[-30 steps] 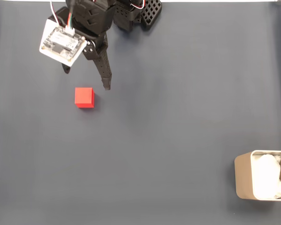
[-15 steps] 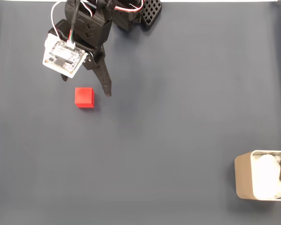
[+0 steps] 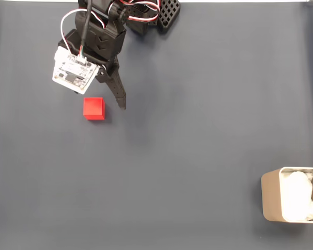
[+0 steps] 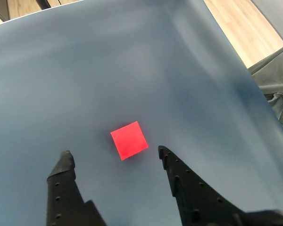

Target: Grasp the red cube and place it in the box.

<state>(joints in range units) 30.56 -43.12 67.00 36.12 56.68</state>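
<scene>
Black two-finger pincer (image 4: 114,158) is spread wide, nothing held. Small bright red plain-faced cube (image 4: 129,140) sits on the dark blue tabletop (image 3: 198,130) just ahead of the tips, centred on the gap, slightly rotated. Judged light, rigid, smooth-sided: two opposite flat faces should be taken, squarely, mid-height. Beige box (image 3: 271,200) stands well apart.

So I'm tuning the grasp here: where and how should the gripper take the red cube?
Across two opposite flat side faces of the red cube, coming from above. It sits flat on the mat, clear all round, slightly rotated to the open gripper, so a small wrist turn would probably square the fingers to it.
</scene>
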